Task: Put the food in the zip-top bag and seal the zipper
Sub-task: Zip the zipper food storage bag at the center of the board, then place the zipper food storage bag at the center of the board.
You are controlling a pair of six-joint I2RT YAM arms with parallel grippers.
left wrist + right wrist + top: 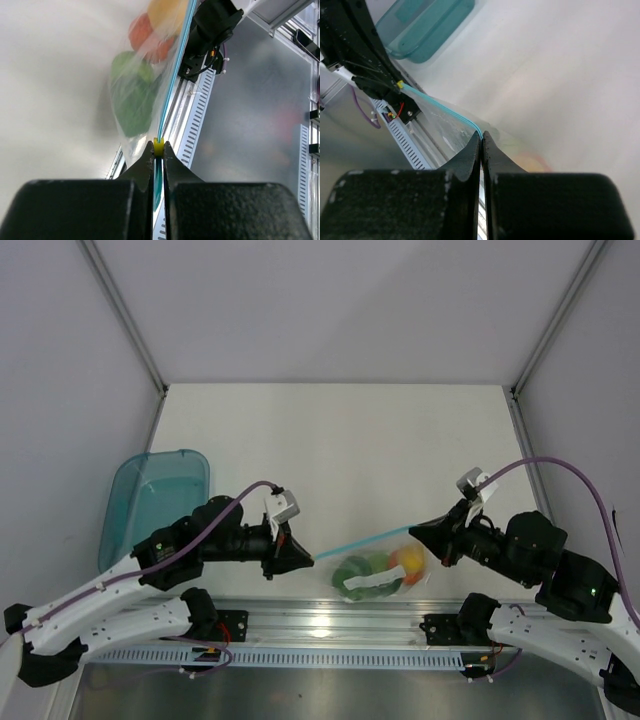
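The clear zip-top bag (378, 575) hangs between my two grippers near the table's front edge. The food shows inside it: green pieces (360, 572), an orange fruit (410, 561) and a yellow piece (165, 11). The light blue zipper (355, 543) runs taut from one gripper to the other. My left gripper (303, 554) is shut on the zipper's left end, with the small yellow slider (158, 146) at its fingertips. My right gripper (418, 531) is shut on the zipper's right end (479, 133). The bag also shows in the left wrist view (137, 95).
A teal translucent tray (155, 498) lies at the left of the table. A metal rail (330, 625) with both arm bases runs along the front edge under the bag. Grey walls close in the table at the back and sides.
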